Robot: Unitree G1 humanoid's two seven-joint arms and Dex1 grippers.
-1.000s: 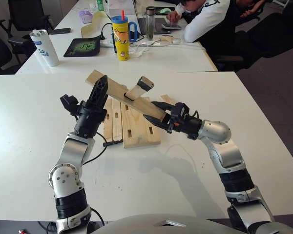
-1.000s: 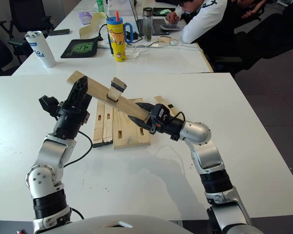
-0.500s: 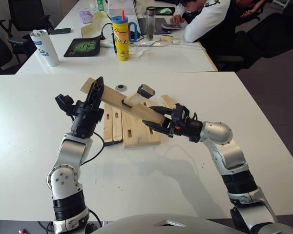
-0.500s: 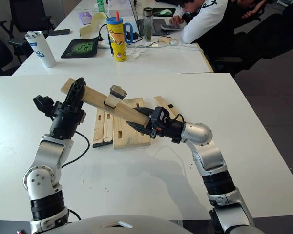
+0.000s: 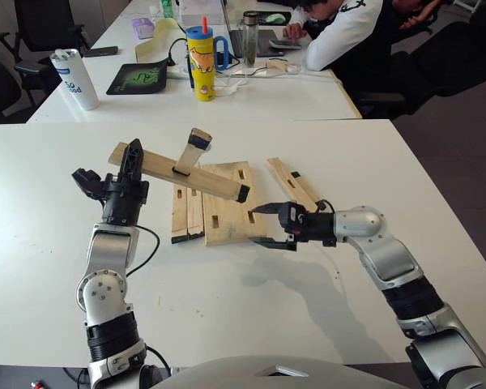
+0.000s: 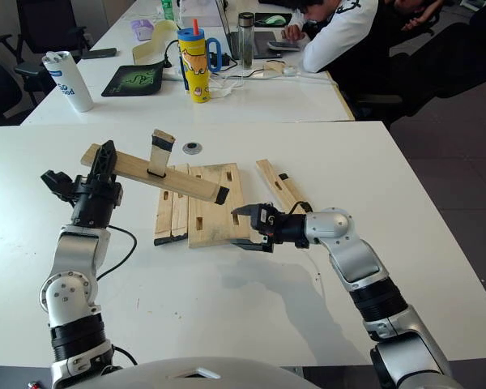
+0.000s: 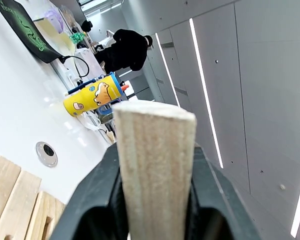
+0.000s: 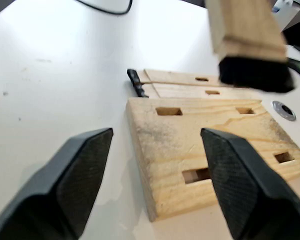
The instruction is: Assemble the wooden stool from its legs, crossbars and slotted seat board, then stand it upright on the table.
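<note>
Seat board (image 5: 223, 217) lies at ten o'clock off our empty, wide-open right gripper (image 5: 255, 227); our left gripper (image 5: 132, 164) grips the leg (image 5: 209, 181) aloft, pointing four o'clock.

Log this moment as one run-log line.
left tool: shut on leg, raised over seat board | right tool: open, empty, beside board's near corner | assembly: not done
</note>
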